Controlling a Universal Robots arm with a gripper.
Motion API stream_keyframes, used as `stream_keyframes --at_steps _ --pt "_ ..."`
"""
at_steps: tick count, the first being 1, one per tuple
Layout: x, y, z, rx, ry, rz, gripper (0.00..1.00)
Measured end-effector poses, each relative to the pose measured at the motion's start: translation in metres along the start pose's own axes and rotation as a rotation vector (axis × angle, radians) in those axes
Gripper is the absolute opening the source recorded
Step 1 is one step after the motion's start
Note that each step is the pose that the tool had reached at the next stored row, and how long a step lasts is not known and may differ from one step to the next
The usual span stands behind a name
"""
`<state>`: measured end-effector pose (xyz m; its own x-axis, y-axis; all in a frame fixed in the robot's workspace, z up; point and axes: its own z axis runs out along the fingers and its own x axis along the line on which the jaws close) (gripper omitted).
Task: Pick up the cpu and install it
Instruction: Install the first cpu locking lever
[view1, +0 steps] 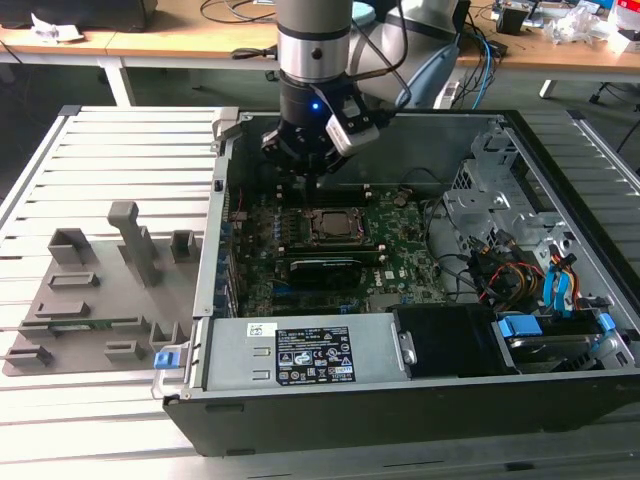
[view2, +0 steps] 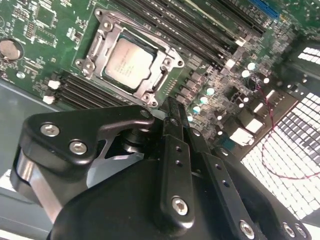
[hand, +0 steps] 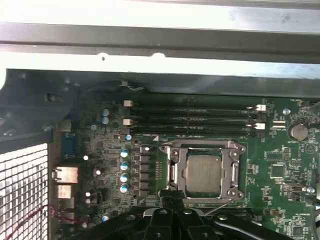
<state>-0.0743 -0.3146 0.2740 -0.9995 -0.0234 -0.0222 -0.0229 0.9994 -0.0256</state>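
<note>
Slatted metal table (view1: 100, 150) carries an open computer case (view1: 400, 400) lying on its side, with a grey parts holder (view1: 90, 300) at the exterior view's left. Nearest in both wrist views, the gripper (view2: 172, 120) hangs with its fingers pressed together on nothing, just above the motherboard (hand: 290, 170) at the socket's edge. Beyond its tips, the cpu (hand: 202, 172) already lies flat inside the socket (hand: 202, 170), whose frame looks unlatched. Farther off run the memory slots (hand: 195, 117). If the gripper dips or drifts, I'd worry it nudges the unclamped chip askew and bends the contacts underneath.
</note>
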Motion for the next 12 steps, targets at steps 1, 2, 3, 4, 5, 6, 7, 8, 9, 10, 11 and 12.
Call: stream_keyframes --at_steps 1,2,3,4,5,6,7,8,9,10,11,12 --pt "0.0029 0.0001 -0.0001 0.0000 0.0000 0.000 0.11" --pt "0.0065 0.0002 -0.0001 0.0000 0.0000 0.000 0.11" --pt "0.0101 0.0003 -0.0002 0.0000 -0.0001 0.000 0.11" --pt "0.0132 0.0004 -0.0003 0.0000 0.0000 0.000 0.11" --pt "0.0156 0.0004 -0.0003 0.0000 -0.0001 0.000 0.11" --pt "0.0177 0.0005 -0.0004 0.0000 0.0000 0.000 0.11" --pt "0.0189 0.0005 -0.0004 0.0000 0.0000 0.000 0.11" --pt "0.0199 0.0005 -0.0004 0.0000 0.0000 0.000 0.11" --pt "0.0220 0.0006 -0.0005 0.0000 0.0000 0.000 0.11" --pt "0.0236 0.0006 -0.0005 -0.0001 0.0000 0.000 0.11" --pt "0.0249 0.0006 -0.0006 0.0000 0.0000 0.000 0.11" --pt "0.0258 0.0007 -0.0006 0.0000 0.0000 0.000 0.11"
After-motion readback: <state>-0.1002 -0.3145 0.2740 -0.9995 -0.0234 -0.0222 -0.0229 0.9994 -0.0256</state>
